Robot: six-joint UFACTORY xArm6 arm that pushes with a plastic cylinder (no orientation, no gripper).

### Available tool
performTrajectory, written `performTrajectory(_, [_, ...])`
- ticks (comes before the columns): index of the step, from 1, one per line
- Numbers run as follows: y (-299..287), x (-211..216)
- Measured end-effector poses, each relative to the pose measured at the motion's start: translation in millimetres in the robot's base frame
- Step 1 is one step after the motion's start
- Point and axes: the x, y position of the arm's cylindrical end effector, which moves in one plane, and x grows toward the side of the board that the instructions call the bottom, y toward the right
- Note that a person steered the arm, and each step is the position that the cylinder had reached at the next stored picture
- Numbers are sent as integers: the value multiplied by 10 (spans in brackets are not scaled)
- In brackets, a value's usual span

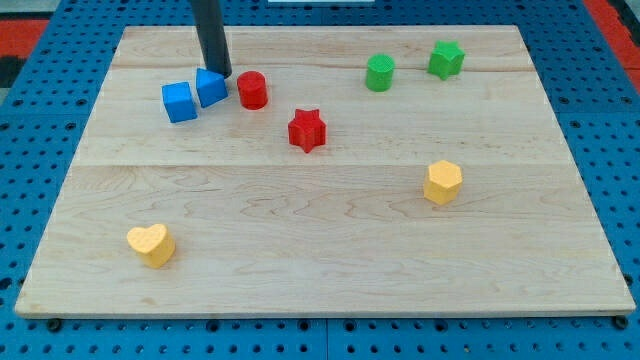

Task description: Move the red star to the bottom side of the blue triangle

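Observation:
The red star (pixel 308 130) lies on the wooden board a little above the middle. The blue triangle (pixel 211 88) lies at the upper left, up and to the left of the star, next to a blue cube (pixel 179 102) on its left. My tip (pixel 221 75) stands at the blue triangle's top right edge, touching or nearly touching it, and far from the red star. A red cylinder (pixel 251 90) stands just right of the triangle and my tip.
A green cylinder (pixel 380 72) and a green star (pixel 446 59) lie at the upper right. A yellow hexagon (pixel 442 182) lies at the right middle. A yellow heart (pixel 151 244) lies at the lower left. The board (pixel 330 270) ends at blue pegboard all round.

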Motion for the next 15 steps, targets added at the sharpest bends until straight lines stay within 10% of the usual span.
performTrajectory(3, [1045,-312])
performTrajectory(6, [1662,868])
performTrajectory(11, [914,1451])
performTrajectory(15, [385,881])
